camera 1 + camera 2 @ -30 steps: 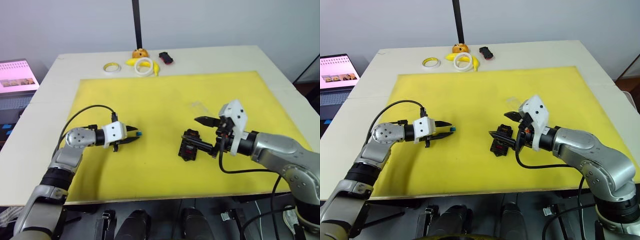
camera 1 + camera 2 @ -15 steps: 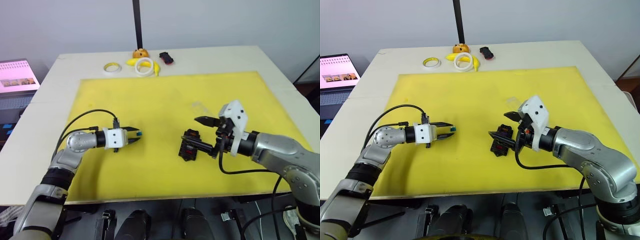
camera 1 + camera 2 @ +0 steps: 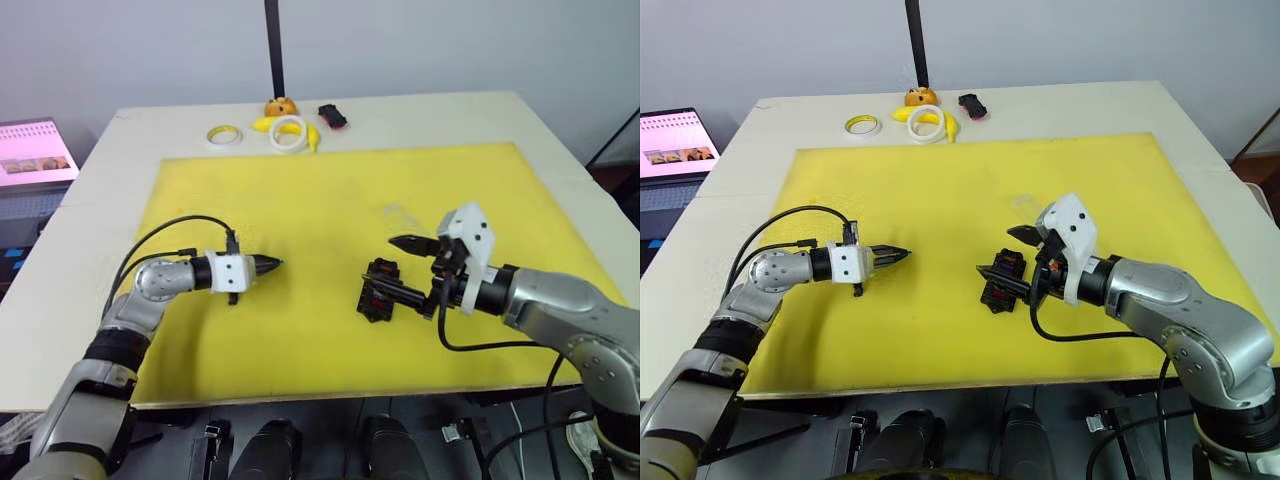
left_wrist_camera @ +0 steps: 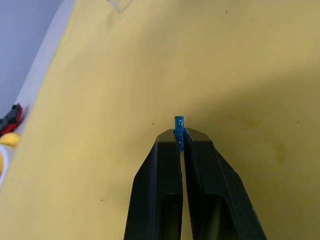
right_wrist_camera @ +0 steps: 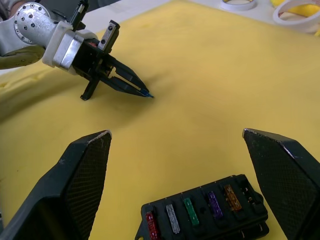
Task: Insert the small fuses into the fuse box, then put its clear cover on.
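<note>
The fuse box (image 3: pixel 378 296) is a black block lying on the yellow mat (image 3: pixel 300 200), right of centre. Its slots hold red, grey, green, purple and orange small fuses (image 5: pixel 191 211). My right gripper (image 3: pixel 389 262) stands open just over the box's far side, one finger on each side, touching nothing. My left gripper (image 3: pixel 273 264) hovers over the mat's left half, pointing toward the box and shut on a teal fuse (image 4: pixel 178 123) that pokes out of its tips. The clear cover (image 3: pixel 400 213) lies flat on the mat beyond the right gripper.
At the table's far edge lie two tape rings (image 3: pixel 223 134) (image 3: pixel 289 133), a banana (image 3: pixel 262 123), an orange object (image 3: pixel 281 105) and a black-and-red object (image 3: pixel 332 116). A black pole (image 3: pixel 272 45) rises behind them. A laptop screen (image 3: pixel 35 150) sits off the table's left.
My left gripper has closed, so the teal fuse now shows edge-on at the fingertips. The right arm and fuse box have not moved.
</note>
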`<state>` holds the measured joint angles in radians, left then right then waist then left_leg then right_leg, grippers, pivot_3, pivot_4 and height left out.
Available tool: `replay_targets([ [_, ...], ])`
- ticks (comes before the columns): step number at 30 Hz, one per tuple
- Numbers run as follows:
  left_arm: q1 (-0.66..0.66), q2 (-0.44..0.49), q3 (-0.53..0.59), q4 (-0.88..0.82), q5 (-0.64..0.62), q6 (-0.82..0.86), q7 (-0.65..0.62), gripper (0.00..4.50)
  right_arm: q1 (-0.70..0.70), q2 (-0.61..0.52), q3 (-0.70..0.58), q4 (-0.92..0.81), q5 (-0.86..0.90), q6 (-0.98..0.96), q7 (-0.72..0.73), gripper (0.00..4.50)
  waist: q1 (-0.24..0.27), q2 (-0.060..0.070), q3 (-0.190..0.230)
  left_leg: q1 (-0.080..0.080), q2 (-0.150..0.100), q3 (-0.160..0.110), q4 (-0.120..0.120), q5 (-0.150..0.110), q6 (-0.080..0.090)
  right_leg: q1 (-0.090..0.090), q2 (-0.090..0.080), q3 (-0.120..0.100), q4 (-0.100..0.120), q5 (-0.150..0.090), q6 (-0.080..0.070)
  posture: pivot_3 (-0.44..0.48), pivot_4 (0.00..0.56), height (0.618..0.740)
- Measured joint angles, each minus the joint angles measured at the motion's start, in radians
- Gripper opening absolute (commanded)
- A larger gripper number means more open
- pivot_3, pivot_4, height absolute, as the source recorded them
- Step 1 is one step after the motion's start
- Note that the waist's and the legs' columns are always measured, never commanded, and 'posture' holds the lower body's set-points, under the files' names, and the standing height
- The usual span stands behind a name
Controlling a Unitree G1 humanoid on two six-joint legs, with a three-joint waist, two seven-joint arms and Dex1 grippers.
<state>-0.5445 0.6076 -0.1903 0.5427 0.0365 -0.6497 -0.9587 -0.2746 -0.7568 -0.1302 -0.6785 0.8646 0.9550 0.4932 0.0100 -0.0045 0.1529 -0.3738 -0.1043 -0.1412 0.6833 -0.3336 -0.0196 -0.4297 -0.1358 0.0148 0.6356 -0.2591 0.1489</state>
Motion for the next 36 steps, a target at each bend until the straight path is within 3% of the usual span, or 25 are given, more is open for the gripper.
replay_targets([
  [4,-0.003,-0.001,0.004,-0.055,-0.082,0.121,-0.056,0.07,0.003,0.0,0.0,-0.021,0.006,0.0,0.002,4.5,0.0,0.0,0.0,0.0,0.0,0.0,0.0,0.0,0.0,0.0,0.0,0.0,0.0,0.0,0.0,0.0,0.15,0.74],
  [10,-0.087,0.077,0.026,-0.25,-0.402,0.977,-0.247,0.07,0.014,-0.001,0.001,-0.024,0.013,0.0,0.011,4.5,-0.014,0.0,0.0,0.0,0.0,-0.002,0.0,0.0,0.0,0.0,0.001,-0.001,0.001,0.0,0.0,0.0,0.15,0.74],
  [13,-0.176,0.133,0.01,-0.265,-0.531,1.419,-0.341,0.07,0.016,-0.009,0.002,-0.024,0.014,0.0,0.018,4.5,-0.028,0.0,0.0,0.0,-0.002,-0.002,0.0,0.0,0.0,0.0,0.002,-0.001,0.003,0.0,0.0,0.0,0.15,0.74],
  [15,-0.238,0.125,-0.006,-0.218,-0.569,1.617,-0.363,0.07,0.018,-0.009,0.004,-0.024,0.014,0.0,0.02,4.5,-0.029,0.0,0.0,0.001,-0.002,-0.002,0.0,0.0,0.0,0.0,0.002,-0.002,0.007,0.0,0.0,0.0,0.15,0.74],
  [19,-0.31,0.082,-0.035,-0.004,-0.568,1.825,-0.378,0.07,0.019,-0.01,0.003,-0.027,0.018,0.0,0.021,4.5,-0.029,0.0,0.0,0.001,-0.003,-0.002,0.0,0.0,0.0,-0.001,0.002,-0.001,0.008,0.0,0.0,0.0,0.15,0.74],
  [26,-0.389,0.009,-0.031,0.248,-0.498,1.834,-0.349,0.07,0.025,-0.019,0.001,-0.04,0.034,0.003,0.016,4.5,-0.022,-0.001,0.0,0.0,-0.003,-0.002,0.0,0.0,0.0,-0.001,0.001,-0.001,0.008,0.0,0.0,0.0,0.15,0.74],
  [29,-0.397,0.007,-0.023,0.282,-0.485,1.823,-0.351,1.0,0.025,-0.027,-0.003,-0.041,0.044,0.008,0.013,4.5,-0.024,-0.001,0.0,0.0,-0.002,-0.002,0.0,0.0,0.0,-0.002,0.001,-0.001,0.008,0.0,0.0,0.0,0.15,0.74],
  [35,-0.382,0.021,0.026,0.261,-0.5,1.841,-0.367,3.79,0.02,-0.037,-0.004,-0.041,0.053,0.009,0.015,4.5,-0.026,-0.001,0.0,0.001,-0.002,-0.001,0.0,0.0,0.0,-0.002,0.002,0.0,0.009,0.0,0.0,0.0,0.15,0.74],
  [36,-0.365,0.031,0.044,0.237,-0.512,1.851,-0.368,3.79,0.016,-0.038,-0.004,-0.039,0.054,0.009,0.019,4.5,-0.028,-0.001,0.0,0.002,-0.002,0.0,0.0,0.0,0.0,-0.002,0.002,0.001,0.01,0.0,0.0,0.0,0.15,0.74],
])
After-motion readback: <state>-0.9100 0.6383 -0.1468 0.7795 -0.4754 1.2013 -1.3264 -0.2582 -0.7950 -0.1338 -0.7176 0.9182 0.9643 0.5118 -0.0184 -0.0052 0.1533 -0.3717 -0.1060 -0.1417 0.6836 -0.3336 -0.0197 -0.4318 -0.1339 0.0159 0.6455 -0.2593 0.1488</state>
